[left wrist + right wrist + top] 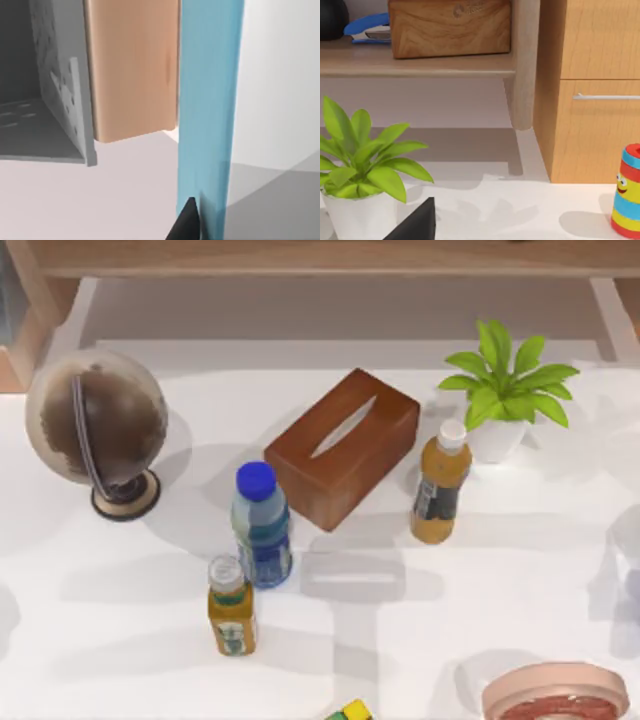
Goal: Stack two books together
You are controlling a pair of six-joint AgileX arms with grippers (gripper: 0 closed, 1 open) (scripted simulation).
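The two books are out of view. In the left wrist view a dark tip of my left gripper sits low against a tall light-blue upright strip, beside a pale wooden panel. In the right wrist view a dark tip of my right gripper shows just in front of the potted green plant, which also stands at the table's back right in the top view.
On the white table stand a globe, a brown tissue box, a blue-capped bottle, two tea bottles and a pink round dish. A striped toy stands by a wooden cabinet.
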